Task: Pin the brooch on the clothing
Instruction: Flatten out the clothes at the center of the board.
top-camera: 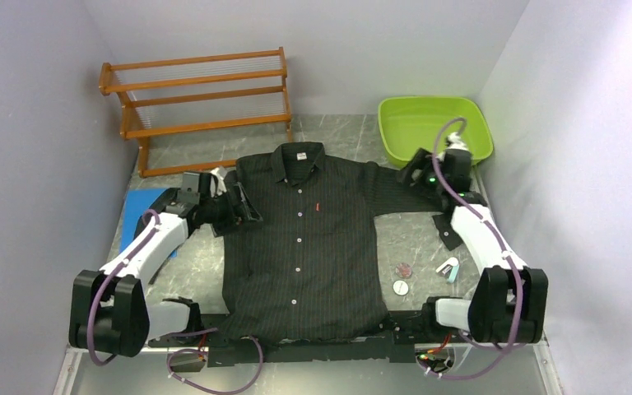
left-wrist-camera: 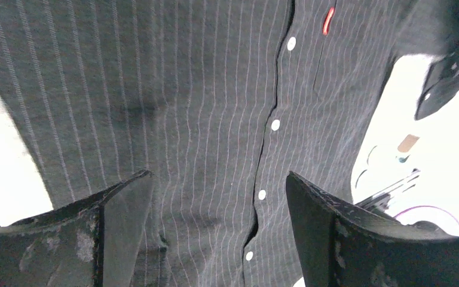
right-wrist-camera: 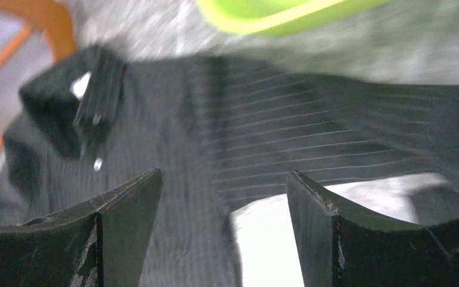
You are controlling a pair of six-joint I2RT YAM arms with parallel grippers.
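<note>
Jaws spread, empty, above pinstriped shirt (right-wrist-camera: 227, 137) (blurred); green tub (right-wrist-camera: 275, 9) along top edge.

The shirt (top-camera: 304, 239) lies flat in the middle of the table (top-camera: 415, 230), collar toward the far edge and hem at the near edge. A rack (top-camera: 202, 103) stands in the far left corner and a tub (top-camera: 432, 123) in the far right corner. A mat (top-camera: 144, 206) lies by the left edge (partly under the left arm (top-camera: 144, 247)). Between the shirt and the right arm (top-camera: 481, 234) lie two discs (top-camera: 402, 268), one behind the other, with a clip (top-camera: 448, 267) just right of them.
</note>
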